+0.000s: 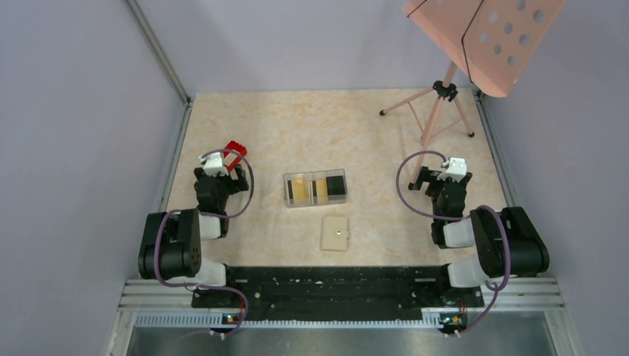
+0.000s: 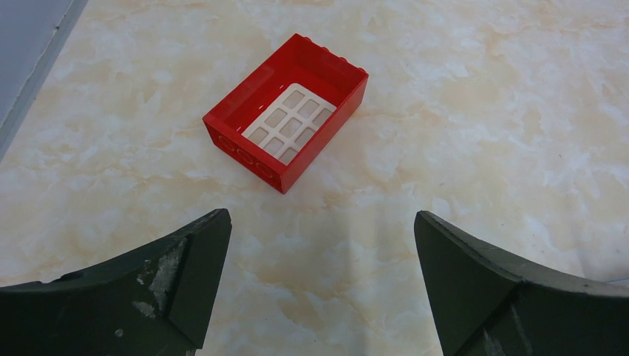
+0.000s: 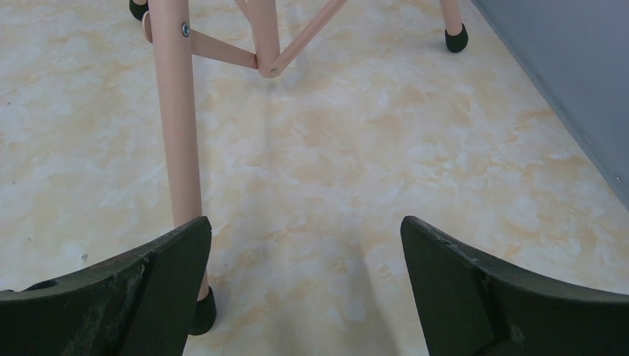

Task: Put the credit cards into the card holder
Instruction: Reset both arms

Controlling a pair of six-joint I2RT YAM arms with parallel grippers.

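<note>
The tan card holder (image 1: 335, 233) lies shut and flat near the table's middle front, its snap button facing up. Just behind it a clear plastic box (image 1: 315, 188) holds the credit cards (image 1: 320, 189), yellow-gold and black ones side by side. My left gripper (image 1: 222, 165) is at the left of the table, open with nothing between its fingers (image 2: 189, 278). My right gripper (image 1: 449, 172) is at the right, also open and empty, its fingers (image 3: 167, 285) wide apart over bare tabletop. Both grippers are well away from the box and the card holder.
A small red rectangular frame (image 2: 287, 110) with a white grid inside lies just ahead of the left gripper. A pink music stand (image 1: 493, 37) rises at the back right; one tripod leg (image 3: 178, 126) stands close beside the right gripper's left finger. Grey walls enclose the table.
</note>
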